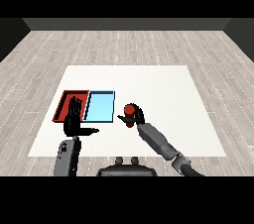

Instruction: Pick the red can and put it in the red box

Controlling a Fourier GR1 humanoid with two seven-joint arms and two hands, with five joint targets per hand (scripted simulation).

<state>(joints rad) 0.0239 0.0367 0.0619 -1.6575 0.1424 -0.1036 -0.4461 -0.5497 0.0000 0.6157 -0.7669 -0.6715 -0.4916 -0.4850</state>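
The red can (130,109) sits in the right robot hand (135,117), whose fingers curl round it, just right of the light blue tray (99,107). In the head view we see the red tray (67,104) touching that tray's left side. The left robot hand (75,120), fingers straight and released, overlaps the red tray's near edge on the white desk (163,99).

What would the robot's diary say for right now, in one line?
right hand: curled round red can, right of light blue tray | left hand: open, by red tray | can not in tray yet
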